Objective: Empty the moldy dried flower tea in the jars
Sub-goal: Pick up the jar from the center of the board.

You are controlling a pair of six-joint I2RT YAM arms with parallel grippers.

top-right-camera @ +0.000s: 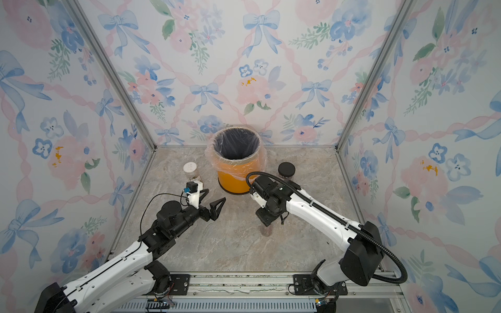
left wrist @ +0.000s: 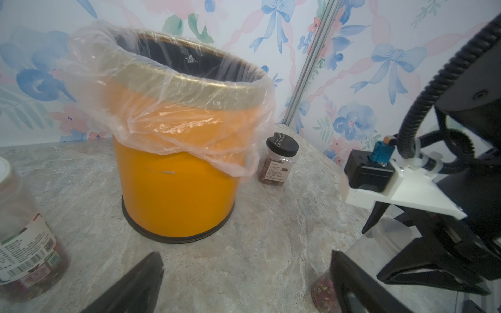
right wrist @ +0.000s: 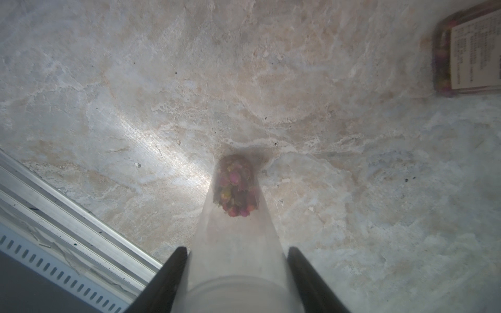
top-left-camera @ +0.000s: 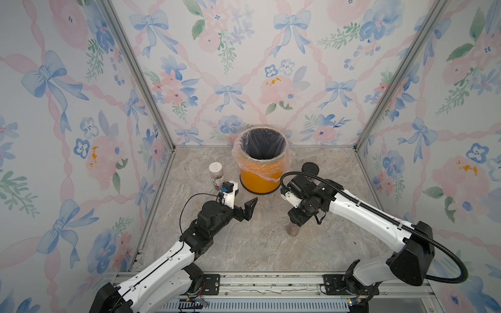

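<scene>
Two right fingers (right wrist: pixel 168 279) squeeze the tall jar (right wrist: pixel 233 244) just under its cloudy lid, one finger on each side. The jar stands up on the desk (right wrist: pixel 108 81), in front of the orange bin (top-left-camera: pixel 260 181) and a little to its right. A small heap of pink and red flower tea (right wrist: pixel 235 187) sits at the bottom of the jar.

The left fingers (left wrist: pixel 141 284) are spread wide and hold nothing. They hang in front of the bin, on its left.

The round jar (left wrist: pixel 16 195) with the white lid stands just left of the bin. Its label (left wrist: pixel 27 249) has bar codes, a square code and green and red marks. The words are too small to read. Dark red tea lies low inside.

The black-lid jar (left wrist: pixel 279 162) stands just right of the bin. Its white label has rows of tiny print I cannot read, with red-brown tea behind it.

A clear plastic liner (left wrist: pixel 189 108) folds over the bin's rim, and the inside looks dark. Bare desk lies in front of the bin, between the arms. A metal rail (right wrist: pixel 67 216) runs along the desk edge, well away from the bin.
</scene>
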